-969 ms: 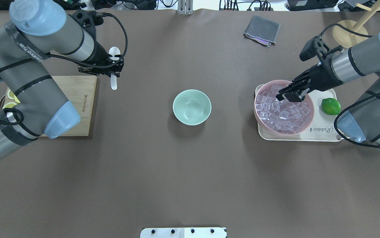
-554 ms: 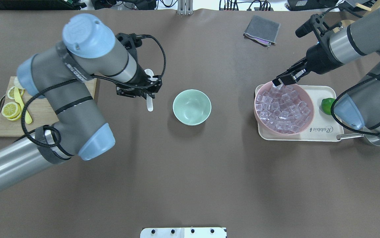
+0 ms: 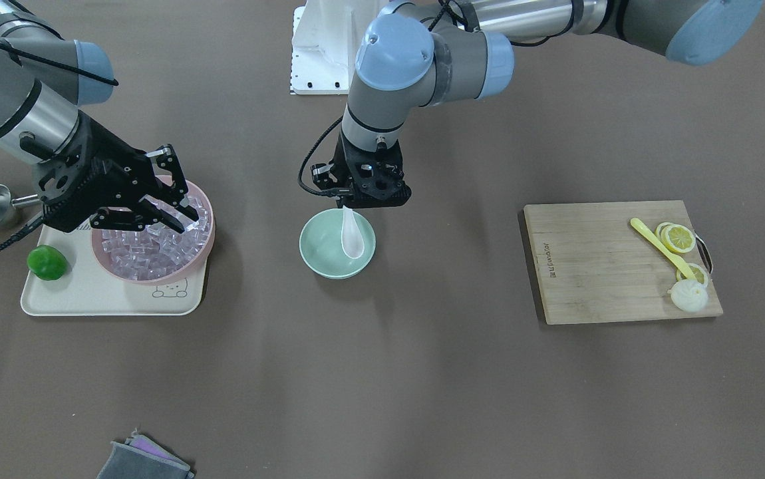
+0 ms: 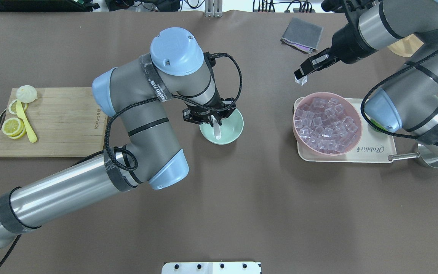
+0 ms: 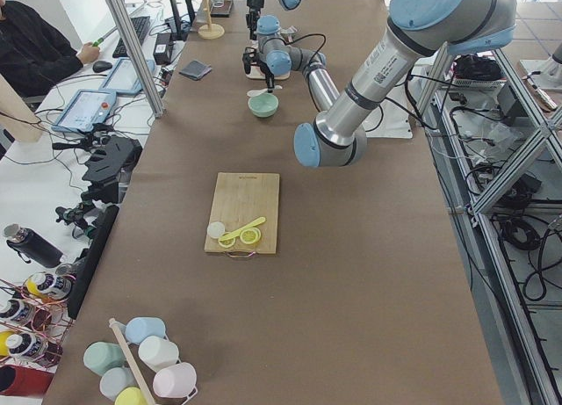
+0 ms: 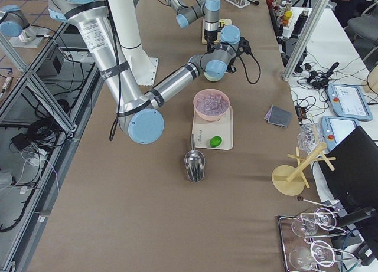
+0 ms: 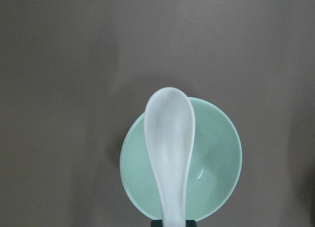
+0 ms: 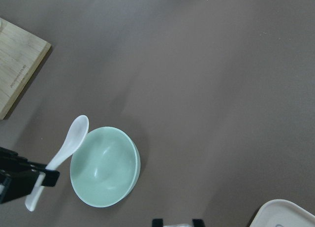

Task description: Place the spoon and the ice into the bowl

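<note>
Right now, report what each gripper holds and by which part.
Left gripper: the spoon, by its handle end, scoop down over the bowl. Right gripper: one ice cube, pinched between its jaws.

site: robotics lab | cues: aluminium framing (image 5: 132,49), teach pendants (image 5: 85,111), seated operator (image 5: 35,45), loose floor cables (image 5: 527,273)

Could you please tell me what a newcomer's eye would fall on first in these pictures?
At the table's centre, the left gripper holds the white spoon by its handle, scoop hanging over the mint-green bowl. On the robot's right, the right gripper pinches one clear ice cube, raised near the pink bowl heaped with ice.
</note>
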`<action>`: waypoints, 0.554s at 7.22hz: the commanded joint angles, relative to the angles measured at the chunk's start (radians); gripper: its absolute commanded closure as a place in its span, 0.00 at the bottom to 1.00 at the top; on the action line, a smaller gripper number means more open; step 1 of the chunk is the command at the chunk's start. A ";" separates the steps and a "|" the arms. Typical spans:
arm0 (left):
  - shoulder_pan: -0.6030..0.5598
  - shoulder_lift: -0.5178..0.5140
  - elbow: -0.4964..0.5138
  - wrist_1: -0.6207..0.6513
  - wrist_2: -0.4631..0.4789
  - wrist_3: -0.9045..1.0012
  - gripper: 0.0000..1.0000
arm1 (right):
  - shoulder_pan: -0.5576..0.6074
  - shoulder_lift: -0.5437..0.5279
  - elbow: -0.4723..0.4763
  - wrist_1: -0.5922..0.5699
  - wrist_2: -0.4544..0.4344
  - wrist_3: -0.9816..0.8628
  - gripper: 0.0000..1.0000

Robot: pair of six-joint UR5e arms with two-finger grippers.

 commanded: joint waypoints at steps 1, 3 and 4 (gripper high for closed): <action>0.013 -0.001 0.023 -0.049 0.033 0.009 0.02 | -0.026 0.037 -0.002 -0.009 -0.035 0.057 1.00; -0.034 0.095 -0.105 -0.019 0.019 0.094 0.02 | -0.109 0.086 -0.007 -0.012 -0.127 0.131 1.00; -0.115 0.161 -0.156 0.016 -0.055 0.207 0.02 | -0.169 0.125 -0.014 -0.018 -0.210 0.176 1.00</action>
